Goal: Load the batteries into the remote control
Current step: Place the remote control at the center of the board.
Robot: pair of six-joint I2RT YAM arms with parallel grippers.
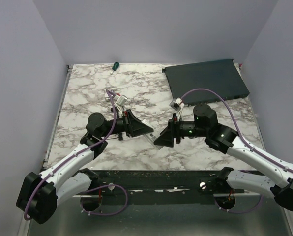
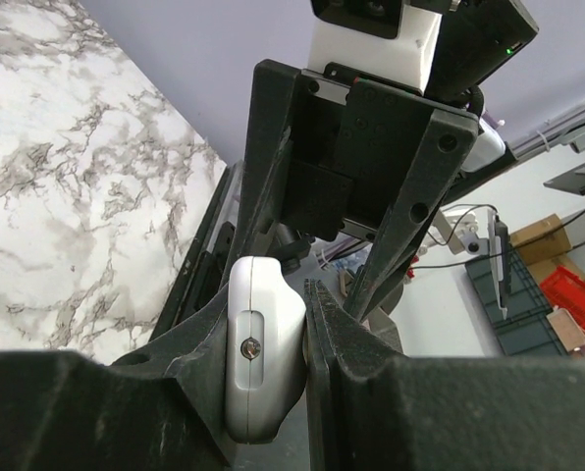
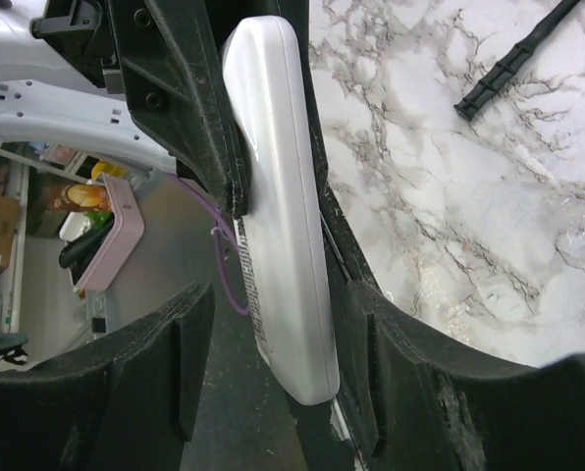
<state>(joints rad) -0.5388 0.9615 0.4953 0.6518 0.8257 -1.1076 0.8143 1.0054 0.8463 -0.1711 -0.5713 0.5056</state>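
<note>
The white remote control (image 2: pixel 263 353) is clamped end-on between the fingers of my left gripper (image 2: pixel 273 343), held above the table; a small screw shows in its end face. In the right wrist view the remote (image 3: pixel 278 196) runs lengthwise into my right gripper (image 3: pixel 283 373), which is open around its free end. The remote lies close to the right-hand finger (image 3: pixel 391 373), with a wide gap to the other one. From above, the two grippers (image 1: pixel 136 125) (image 1: pixel 166 135) meet nose to nose at the table's middle front. No orange batteries show in any view.
A large dark flat box (image 1: pixel 205 81) lies at the back right. A green-handled screwdriver (image 1: pixel 115 65) lies at the back edge. A silver bracket (image 1: pixel 118 100) sits behind my left gripper. A black ribbed strip (image 3: pixel 513 59) lies on the marble.
</note>
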